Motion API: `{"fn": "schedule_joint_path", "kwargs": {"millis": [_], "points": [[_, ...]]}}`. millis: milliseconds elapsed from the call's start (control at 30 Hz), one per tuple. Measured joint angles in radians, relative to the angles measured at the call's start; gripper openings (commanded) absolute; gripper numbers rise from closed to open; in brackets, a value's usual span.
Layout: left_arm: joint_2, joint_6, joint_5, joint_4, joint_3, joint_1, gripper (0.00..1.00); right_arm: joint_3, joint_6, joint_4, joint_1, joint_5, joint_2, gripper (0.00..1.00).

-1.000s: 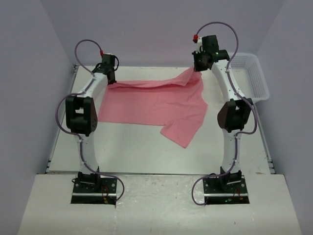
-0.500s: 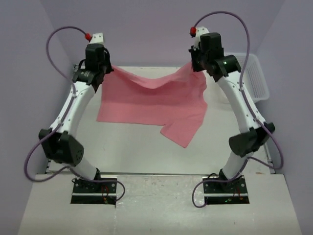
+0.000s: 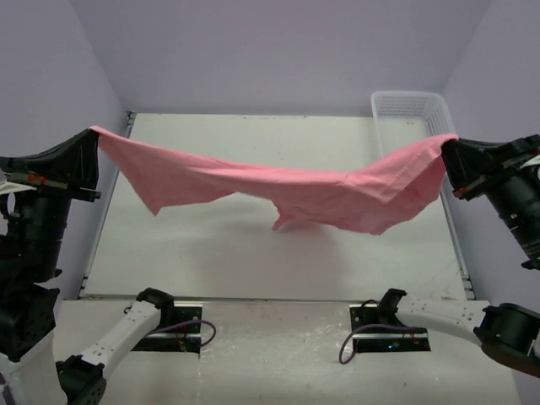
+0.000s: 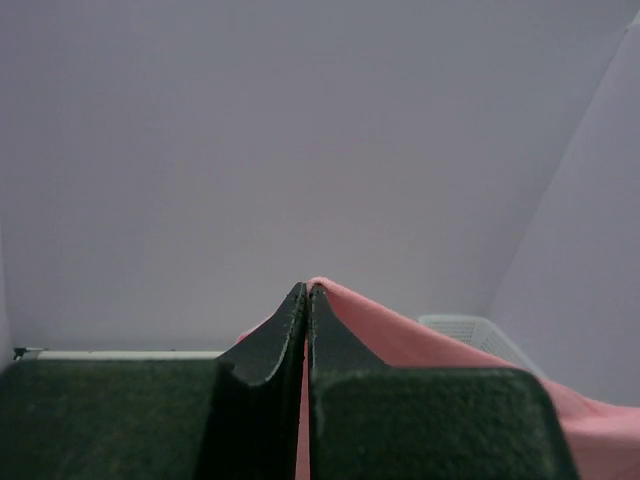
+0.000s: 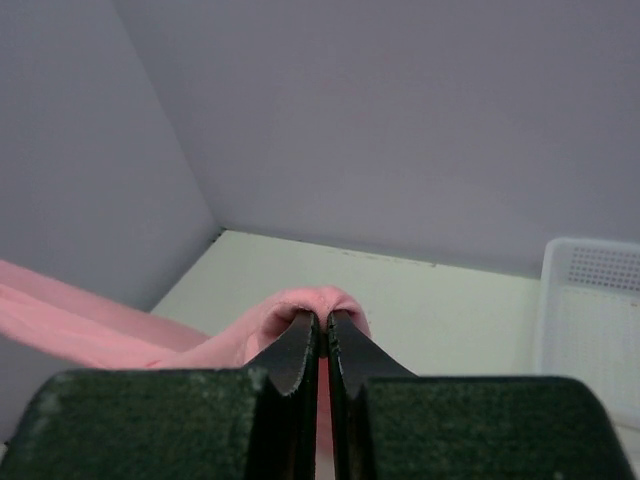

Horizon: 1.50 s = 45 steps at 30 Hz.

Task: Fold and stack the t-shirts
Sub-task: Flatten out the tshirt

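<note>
One salmon-pink t-shirt (image 3: 287,190), strung out in the air above the worktop (image 3: 253,253), with its shadow below it. The long axis runs side to side, from the end beside the white mesh basket (image 3: 407,110) to the end far from it. The middle sags. The lower edge hangs in loose folds, and one flap droops lowest about midway.

Right hand (image 3: 447,145): jaws pressed together on the shirt's basket-side end, just in front of the basket.

Left hand (image 3: 93,135): jaws pinched on the opposite end, well apart from the basket.

Count: one shirt, one basket, two hands.
</note>
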Motion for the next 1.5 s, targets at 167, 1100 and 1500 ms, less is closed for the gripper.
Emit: {"fn": "schedule_joint_path", "kwargs": {"millis": [167,1100,1500], "points": [[0.027,-0.024,-0.039,-0.035,-0.016,0.000,0.00,0.003,0.016,-0.053,0.042,0.079,0.073,0.00],[0.159,-0.048,-0.055,0.019,-0.061,0.009,0.00,0.215,-0.129,-0.014,0.130,0.153,0.278,0.00],[0.082,-0.050,0.051,-0.115,0.185,0.031,0.00,-0.092,-0.694,0.663,0.753,0.743,0.163,0.00]]}}
